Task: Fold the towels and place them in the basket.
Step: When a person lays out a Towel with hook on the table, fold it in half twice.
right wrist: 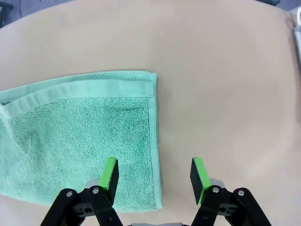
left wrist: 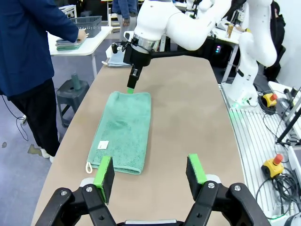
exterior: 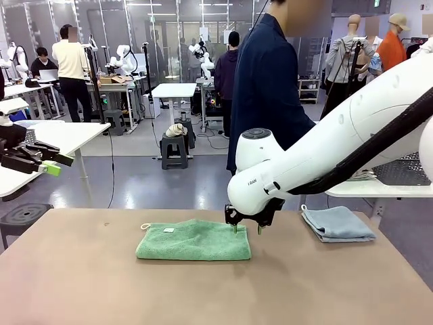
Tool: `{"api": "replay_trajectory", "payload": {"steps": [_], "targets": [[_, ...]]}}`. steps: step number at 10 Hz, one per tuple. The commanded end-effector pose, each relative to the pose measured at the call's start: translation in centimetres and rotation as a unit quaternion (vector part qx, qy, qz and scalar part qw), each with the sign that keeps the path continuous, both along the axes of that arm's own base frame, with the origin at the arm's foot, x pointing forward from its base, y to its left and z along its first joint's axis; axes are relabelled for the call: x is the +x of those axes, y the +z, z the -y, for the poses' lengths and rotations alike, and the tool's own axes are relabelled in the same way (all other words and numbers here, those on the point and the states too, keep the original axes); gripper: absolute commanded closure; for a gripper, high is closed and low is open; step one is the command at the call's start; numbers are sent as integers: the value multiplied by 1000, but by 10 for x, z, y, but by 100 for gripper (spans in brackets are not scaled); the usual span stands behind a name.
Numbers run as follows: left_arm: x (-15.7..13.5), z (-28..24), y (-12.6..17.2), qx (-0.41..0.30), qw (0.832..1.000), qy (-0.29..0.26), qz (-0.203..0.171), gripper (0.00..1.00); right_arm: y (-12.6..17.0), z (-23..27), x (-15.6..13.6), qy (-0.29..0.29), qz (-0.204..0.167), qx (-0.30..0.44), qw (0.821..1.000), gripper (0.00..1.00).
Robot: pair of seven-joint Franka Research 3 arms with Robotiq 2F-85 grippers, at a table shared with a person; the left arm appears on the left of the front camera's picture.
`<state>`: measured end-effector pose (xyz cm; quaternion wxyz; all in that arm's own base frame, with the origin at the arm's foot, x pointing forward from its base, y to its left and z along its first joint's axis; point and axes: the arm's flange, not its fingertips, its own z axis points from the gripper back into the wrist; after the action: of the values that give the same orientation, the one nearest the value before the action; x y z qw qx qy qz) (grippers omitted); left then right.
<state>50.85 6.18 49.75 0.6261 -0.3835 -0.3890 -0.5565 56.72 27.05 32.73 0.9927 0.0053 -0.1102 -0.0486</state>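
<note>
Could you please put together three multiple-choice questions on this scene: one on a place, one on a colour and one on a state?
1. Where does the blue-grey towel lie?
A. On the floor.
B. On the table, at its far right side.
C. Hanging over the table's left edge.

2. What colour is the towel just below the right gripper?
A. Green.
B. Red.
C. White.

3. How is the right gripper?
A. Shut on a towel.
B. Shut, with nothing in it.
C. Open, holding nothing.

Answers:
1. B: the blue-grey towel lies folded near the table's far right edge, apart from the other one.
2. A: the green towel lies mid-table with the gripper over its right end.
3. C: its fingers stand wide apart with nothing between them.
</note>
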Motion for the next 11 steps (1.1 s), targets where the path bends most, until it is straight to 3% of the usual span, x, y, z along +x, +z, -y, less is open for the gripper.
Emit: {"api": "replay_trajectory", "payload": {"steps": [1, 6, 7, 8, 10, 11], "targets": [[-1, 0, 1, -2, 1000, -1, 0, 21, -19, -6, 1, -12, 3, 1, 1000, 22], [-1, 0, 1, -2, 1000, -1, 0, 21, -32, -12, 6, -5, -7, 15, 1000, 22], [-1, 0, 1, -2, 1000, -1, 0, 21, -34, -12, 8, -7, -10, 16, 1000, 36], [-1, 0, 1, -2, 1000, -1, 0, 21, -35, -12, 9, -7, -11, 17, 1000, 42], [-1, 0, 1, -2, 1000, -1, 0, 21, -34, -13, 10, -12, -12, 11, 1000, 42], [-1, 0, 1, -2, 1000, -1, 0, 21, -35, -12, 11, -4, -11, 7, 1000, 47]]}}
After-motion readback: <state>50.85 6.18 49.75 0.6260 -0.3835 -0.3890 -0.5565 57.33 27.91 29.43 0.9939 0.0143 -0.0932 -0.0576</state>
